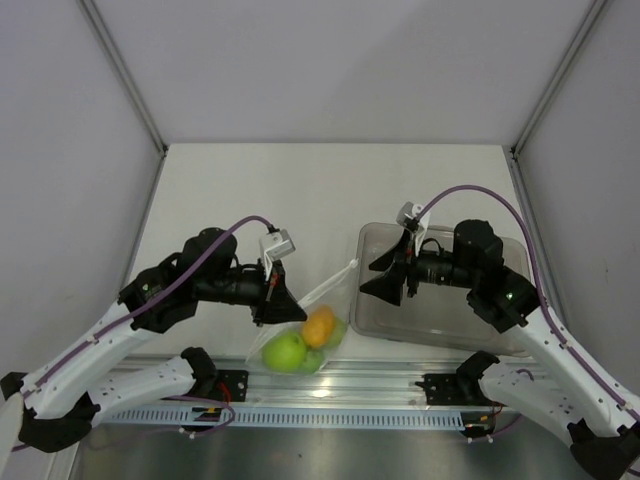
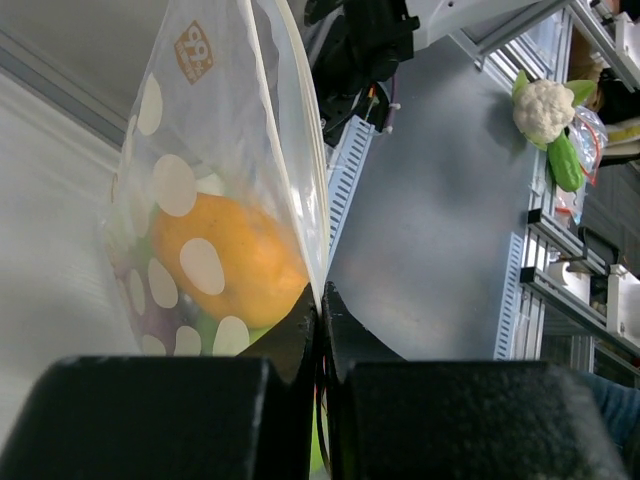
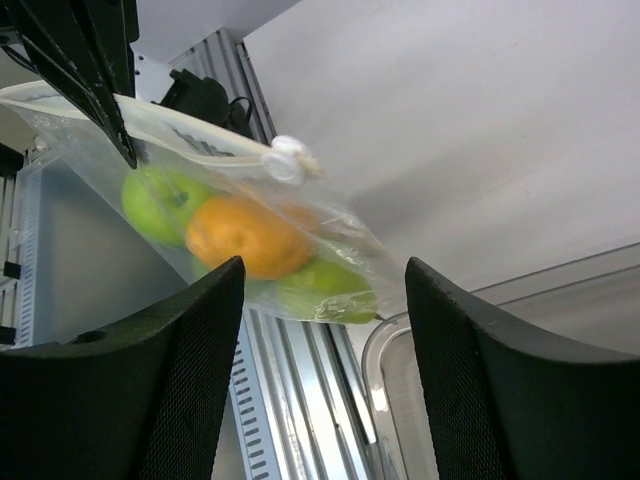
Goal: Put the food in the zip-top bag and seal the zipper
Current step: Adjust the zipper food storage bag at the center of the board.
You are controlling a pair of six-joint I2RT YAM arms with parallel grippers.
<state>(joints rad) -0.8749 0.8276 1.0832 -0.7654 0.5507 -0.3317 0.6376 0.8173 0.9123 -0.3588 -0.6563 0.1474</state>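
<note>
My left gripper (image 1: pixel 269 304) clamps the zip-top bag (image 1: pixel 322 300) by the middle of its mouth edge so the food (image 1: pixel 318 326) hangs inside. My right gripper (image 1: pixel 368 279), at its two o'clock, gapes empty, facing the zipper (image 3: pixel 287 160).

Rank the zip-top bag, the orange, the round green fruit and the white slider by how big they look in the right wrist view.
1. zip-top bag
2. orange
3. round green fruit: close to the orange in size and partly hidden behind it, so this order is unsure
4. white slider
</note>
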